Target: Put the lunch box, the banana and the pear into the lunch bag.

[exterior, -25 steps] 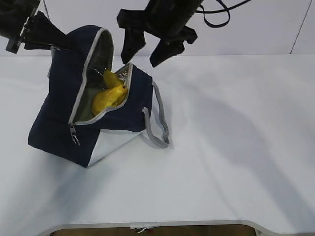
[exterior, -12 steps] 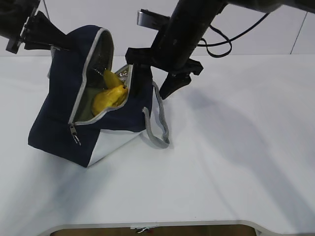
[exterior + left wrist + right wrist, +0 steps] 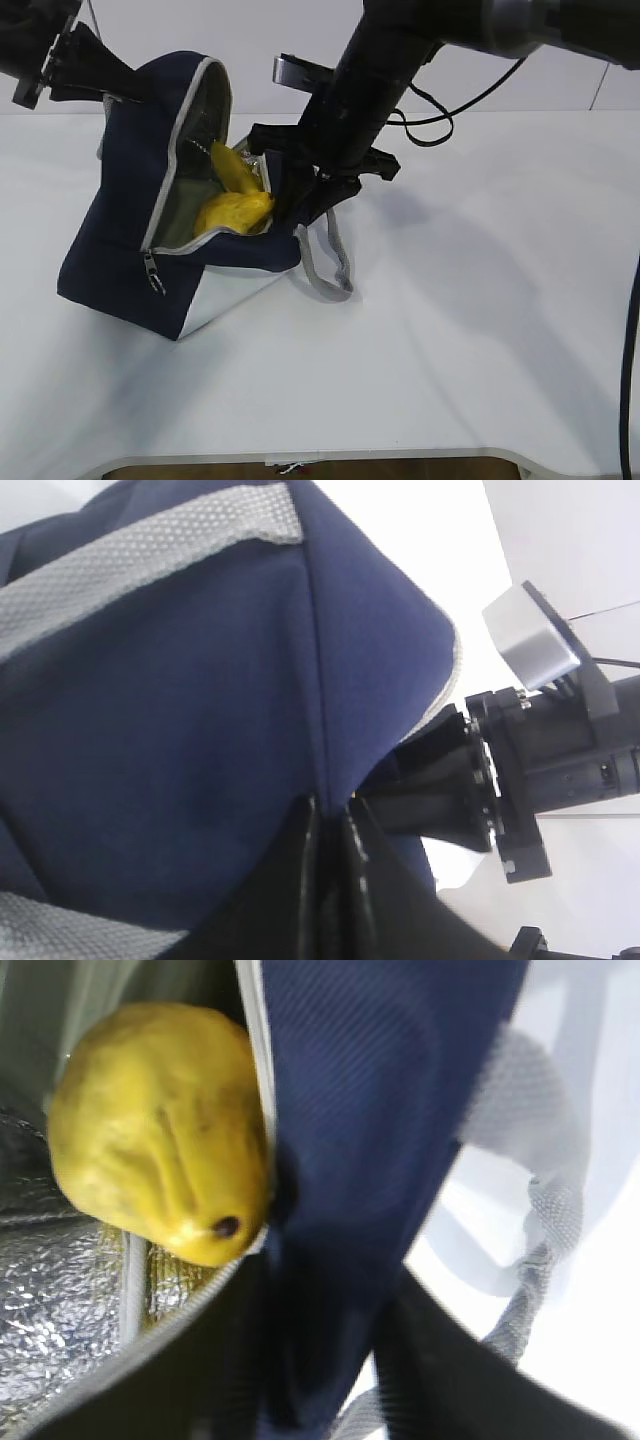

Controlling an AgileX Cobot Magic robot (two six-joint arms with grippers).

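The navy lunch bag (image 3: 120, 250) lies tilted on the white table with its zipped lid standing open. The banana (image 3: 232, 168) and the pear (image 3: 232, 212) lie inside against the silvery lining. The pear fills the upper left of the right wrist view (image 3: 150, 1140). The lunch box does not show clearly. My left gripper (image 3: 110, 90) is shut on the navy fabric of the bag's lid (image 3: 200, 710), with the pinch (image 3: 328, 820) at the bottom of the left wrist view. My right gripper (image 3: 298, 200) is closing on the navy fabric on the outside of the bag's front wall (image 3: 370, 1110).
The bag's grey webbing handle (image 3: 330, 260) hangs loose on the table to the right of the bag, just below my right gripper. The table's front edge (image 3: 400, 455) runs along the bottom. A pale wall rises behind the table.
My right gripper has come down from above the bag onto its front wall. The pear has shifted a little to the right and the handle has moved. The left gripper has held still.
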